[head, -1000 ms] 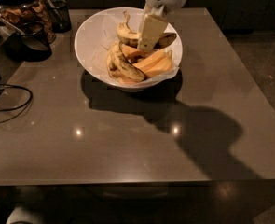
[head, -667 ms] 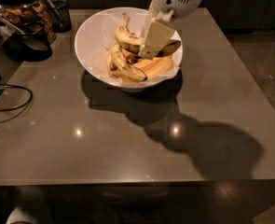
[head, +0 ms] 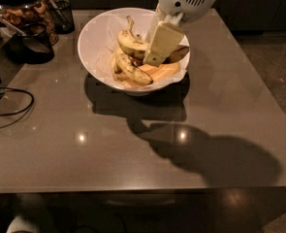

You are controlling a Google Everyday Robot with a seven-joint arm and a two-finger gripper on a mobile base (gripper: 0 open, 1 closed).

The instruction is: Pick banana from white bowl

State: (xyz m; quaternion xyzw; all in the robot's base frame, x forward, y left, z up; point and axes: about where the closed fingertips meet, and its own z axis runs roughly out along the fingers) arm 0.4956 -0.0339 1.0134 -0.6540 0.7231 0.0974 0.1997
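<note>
Camera view of a grey-brown table [head: 60, 164] on which the white bowl [head: 96, 38] is set, toward the far edge. The bowl is lined with crinkled white paper [head: 174, 78] and holds the banana [head: 132, 44], which lies across the upper middle of the bowl. Its short curved stem is pointed up toward the far rim and its dark brown end is turned to the right. A longer, slimmer banana [head: 131, 70] with dark spots is seen just below it, and a pale orange piece [head: 165, 71] is seen at the lower right of the bowl. The gripper [head: 155, 57], cream below a white housing, is lowered from the upper right into the bowl. Its tip is placed over the middle of the plump banana, part of which is hidden by it. The gripper is clenched, but whether the fruit is touched cannot be told. The arm's shadow [head: 215, 157] is cast on the table nearer the camera. Glass jars [head: 23, 8] and a black cable [head: 11, 111] are seen at the left.
</note>
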